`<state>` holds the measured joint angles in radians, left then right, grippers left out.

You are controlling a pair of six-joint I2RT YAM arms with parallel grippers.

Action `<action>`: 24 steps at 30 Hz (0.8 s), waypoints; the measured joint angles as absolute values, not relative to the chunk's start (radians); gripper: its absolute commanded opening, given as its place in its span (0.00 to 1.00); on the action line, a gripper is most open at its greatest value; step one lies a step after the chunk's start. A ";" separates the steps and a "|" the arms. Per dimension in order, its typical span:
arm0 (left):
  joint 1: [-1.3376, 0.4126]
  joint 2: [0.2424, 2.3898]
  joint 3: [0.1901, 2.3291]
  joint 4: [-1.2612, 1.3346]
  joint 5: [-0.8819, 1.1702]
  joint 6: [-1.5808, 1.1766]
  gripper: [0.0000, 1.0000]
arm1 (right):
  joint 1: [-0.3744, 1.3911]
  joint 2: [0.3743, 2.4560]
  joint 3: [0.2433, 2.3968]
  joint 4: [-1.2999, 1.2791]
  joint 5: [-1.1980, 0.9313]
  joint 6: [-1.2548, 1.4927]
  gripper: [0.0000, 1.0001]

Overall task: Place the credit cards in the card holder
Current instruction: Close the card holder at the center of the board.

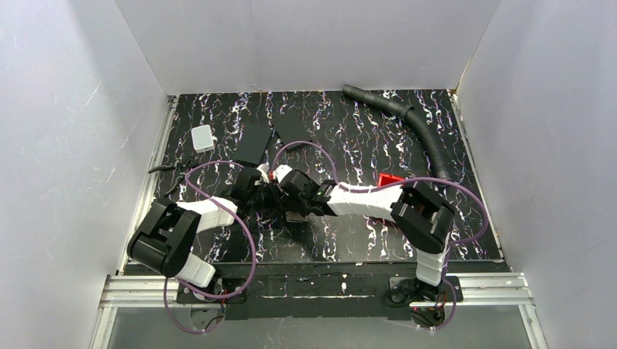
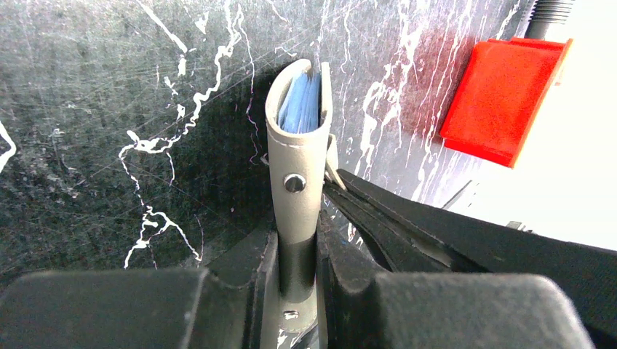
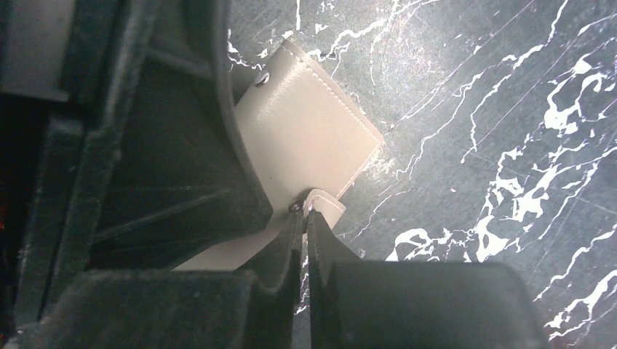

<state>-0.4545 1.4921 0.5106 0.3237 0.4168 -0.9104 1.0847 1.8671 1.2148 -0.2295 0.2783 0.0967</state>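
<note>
The grey-brown card holder (image 2: 295, 196) stands on edge, folded, and my left gripper (image 2: 298, 243) is shut on it. Blue card edges (image 2: 302, 102) show inside its fold; no loose credit card shows on the table. In the right wrist view the card holder (image 3: 305, 138) lies flat-on, and my right gripper (image 3: 305, 216) is shut on its snap tab (image 3: 327, 200). The right fingers (image 2: 407, 218) reach in from the right, touching the holder's side. In the top view both grippers, left (image 1: 256, 190) and right (image 1: 289, 187), meet at the table's middle and hide most of the holder.
A red tray (image 1: 389, 179) sits just right of the grippers and also shows in the left wrist view (image 2: 502, 102). Two matte black slabs (image 1: 252, 143) (image 1: 291, 129) and a white box (image 1: 202, 137) lie behind. A black ribbed hose (image 1: 418, 127) curves at the back right.
</note>
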 measured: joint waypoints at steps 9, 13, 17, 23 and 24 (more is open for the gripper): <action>-0.453 1.496 0.511 0.326 0.422 -0.915 0.00 | 1.113 1.866 1.181 -0.171 0.323 0.020 0.21; -0.453 1.498 0.511 0.326 0.424 -0.917 0.00 | 1.113 1.857 1.157 -0.137 0.318 0.010 0.27; -0.451 1.500 0.511 0.326 0.427 -0.918 0.00 | 1.113 1.843 1.105 -0.065 0.311 -0.009 0.34; -0.432 1.517 0.513 0.334 0.462 -0.924 0.00 | 1.120 1.809 0.987 0.112 0.332 -0.064 0.42; -0.428 1.522 0.513 0.335 0.470 -0.925 0.00 | 1.124 1.806 0.968 0.145 0.339 -0.079 0.43</action>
<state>-0.4278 1.5219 0.5133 0.3347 0.4702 -0.9245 1.1240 1.8057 0.9676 0.1448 0.3393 -0.0788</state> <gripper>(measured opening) 0.141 0.399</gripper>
